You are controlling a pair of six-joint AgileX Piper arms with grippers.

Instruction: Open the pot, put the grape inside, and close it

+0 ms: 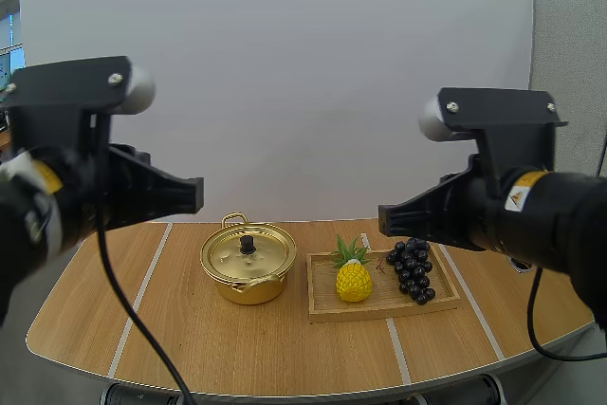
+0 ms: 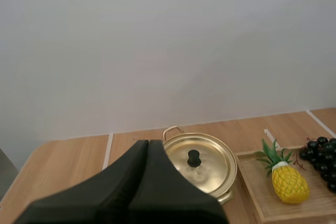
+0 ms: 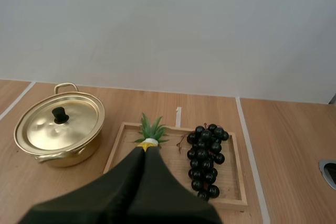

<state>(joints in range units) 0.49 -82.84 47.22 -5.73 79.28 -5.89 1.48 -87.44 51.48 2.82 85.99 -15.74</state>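
**Start pose: lid on, both claws empty**

Left claw [image 2: 148, 143] is pressed together into one dark wedge and holds nothing. Right claw [image 3: 144, 150] is the same, pressed together and empty. Both hang high over the surface [image 1: 190, 339], well apart from everything on it.

The gold pot [image 1: 248, 277] stands on the surface at 9 o'clock of the wooden tray [image 1: 379, 306], just beside it, with handles at 12 and 6 o'clock in the high view. The lid [image 1: 261, 258] is seated flat, with its black knob [image 1: 248, 245] upright in the centre. The bunch of dark grapes [image 1: 413, 270] lies on the tray at 3 o'clock of a toy pineapple [image 1: 353, 277], close to it; I can't tell if they touch.

My read is that nothing is done yet and opening the pot is the step in hand.

To do it well:
- The left claw is nearer the pot, so use it for the lid.
- Spread the fingers before going down, not at the knob.
- Centre over the knob and come straight down so the tips bracket it.
- Pinch low on the knob; it is small and may slip.
- Lift vertically so the rim doesn't drag the light pot.
- Park the lid on bare surface at 9 o'clock of the pot, away from the tray.
- Keep the right claw clear of the pot until the lid is off, then send it for the grapes.
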